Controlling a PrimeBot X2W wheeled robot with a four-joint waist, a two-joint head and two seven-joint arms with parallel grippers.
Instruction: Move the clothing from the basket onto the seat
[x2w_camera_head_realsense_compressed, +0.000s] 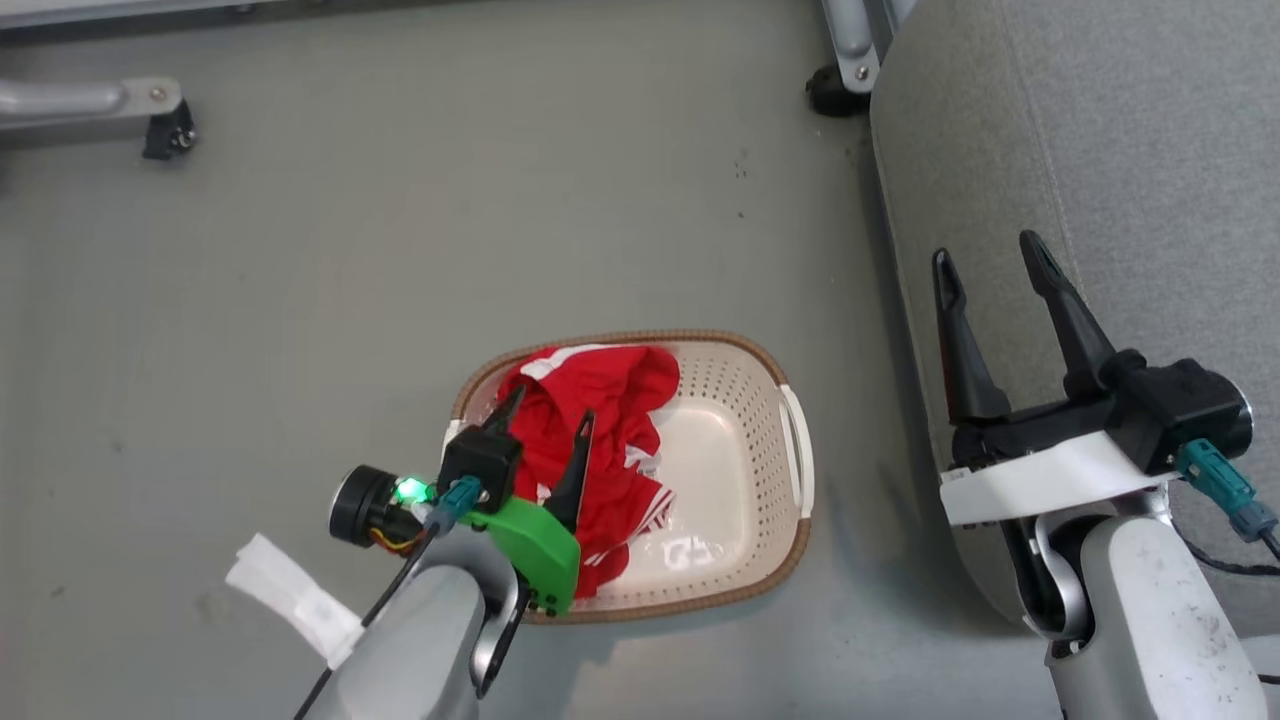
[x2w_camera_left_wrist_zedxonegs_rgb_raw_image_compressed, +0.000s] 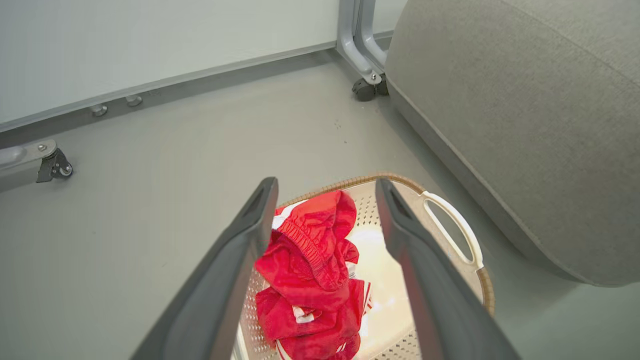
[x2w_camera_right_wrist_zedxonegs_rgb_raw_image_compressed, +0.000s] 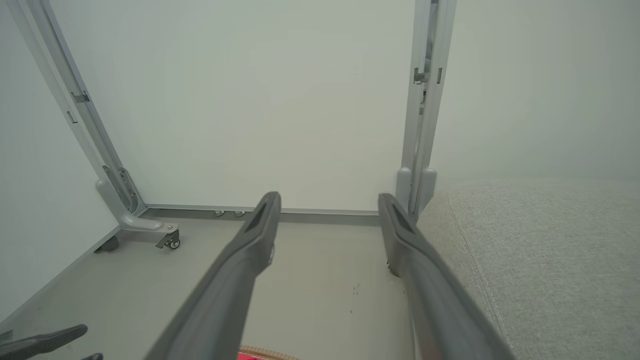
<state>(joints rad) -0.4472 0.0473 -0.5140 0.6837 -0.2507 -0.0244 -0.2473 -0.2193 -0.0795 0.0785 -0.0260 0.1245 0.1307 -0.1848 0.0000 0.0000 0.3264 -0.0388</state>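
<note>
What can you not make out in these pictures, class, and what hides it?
Head view: how many garments the clothing holds; it is bunched, and fingers of the left gripper cover part.
Head view: the print on the label in the basket, too small to read.
Head view: the full extent of the seat, cut off by the top and right edges.

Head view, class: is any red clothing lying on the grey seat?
No, the red clothing lies bunched inside the basket on the floor, beside the seat.
</note>
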